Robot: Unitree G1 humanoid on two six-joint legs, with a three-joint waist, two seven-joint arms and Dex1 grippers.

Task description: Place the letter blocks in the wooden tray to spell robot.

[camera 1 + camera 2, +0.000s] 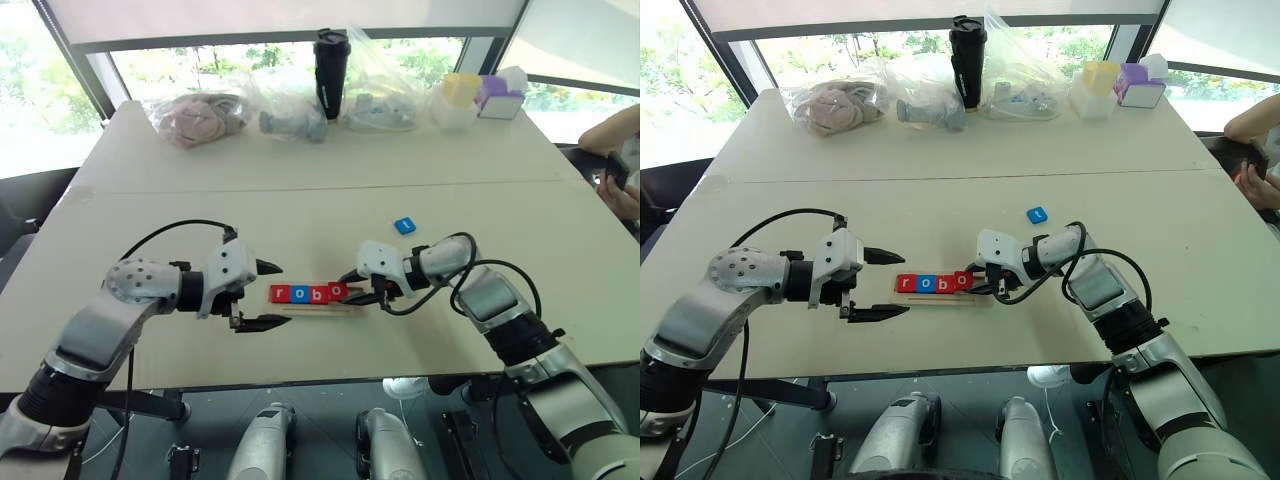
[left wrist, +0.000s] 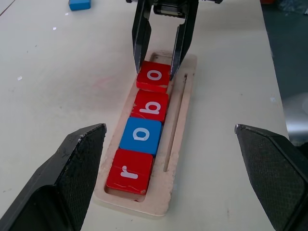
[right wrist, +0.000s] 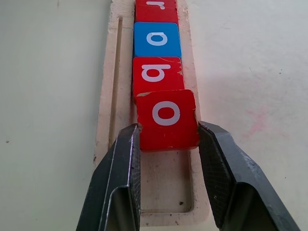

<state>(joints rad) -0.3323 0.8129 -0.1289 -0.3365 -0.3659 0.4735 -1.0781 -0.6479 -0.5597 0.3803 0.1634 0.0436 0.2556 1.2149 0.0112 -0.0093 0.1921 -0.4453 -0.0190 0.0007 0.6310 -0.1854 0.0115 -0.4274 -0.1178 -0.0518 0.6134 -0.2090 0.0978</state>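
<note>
Right wrist view: right gripper [image 3: 167, 139] fingers clamped on red o tile [image 3: 167, 119], fourth in wooden tray [image 3: 108, 96]. Left gripper [image 1: 268, 294] fingers apart. Blue t tile [image 1: 404, 226] on counter: light, stiff, slick; pinch by side edges.

You have the wooden tray [image 1: 318, 309] lying crosswise on the near part of the table [image 1: 300, 200], between the left gripper [image 1: 266, 295] on its left and the right gripper [image 1: 358, 288] at its right end. Four letter blocks [image 1: 310, 293] sit in its slot in a row; the rightmost [image 3: 167, 119] lies between the right gripper's fingers. One more block [image 1: 404, 225] lies farther off to the right, well apart. Bags [image 1: 290, 105] line the far edge.
</note>
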